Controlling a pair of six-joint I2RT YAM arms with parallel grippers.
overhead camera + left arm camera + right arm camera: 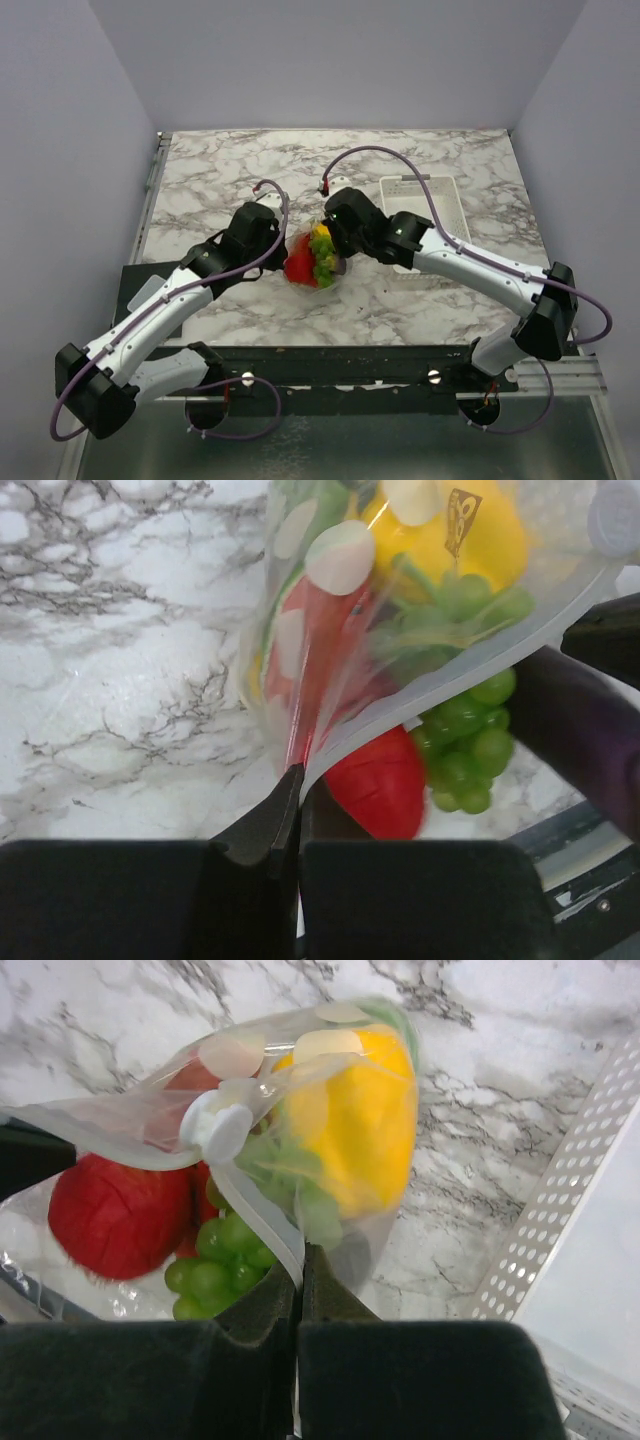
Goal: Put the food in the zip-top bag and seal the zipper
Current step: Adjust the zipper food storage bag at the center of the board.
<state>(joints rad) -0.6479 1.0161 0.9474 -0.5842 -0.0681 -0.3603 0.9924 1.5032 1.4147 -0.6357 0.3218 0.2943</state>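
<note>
The zip-top bag, clear with pale dots, hangs between both grippers over the marble table. Through its plastic I see the food: a yellow bell pepper, green grapes and a red piece. The whitish zipper runs across from one gripper to the other. My left gripper is shut on the zipper's left end. My right gripper is shut on its other end, beside the bell pepper, grapes and red piece. A white round tab sits on the zipper.
A white perforated basket stands on the table just right of the right gripper, and its wall shows close by in the right wrist view. The table's dark front rail lies below the bag.
</note>
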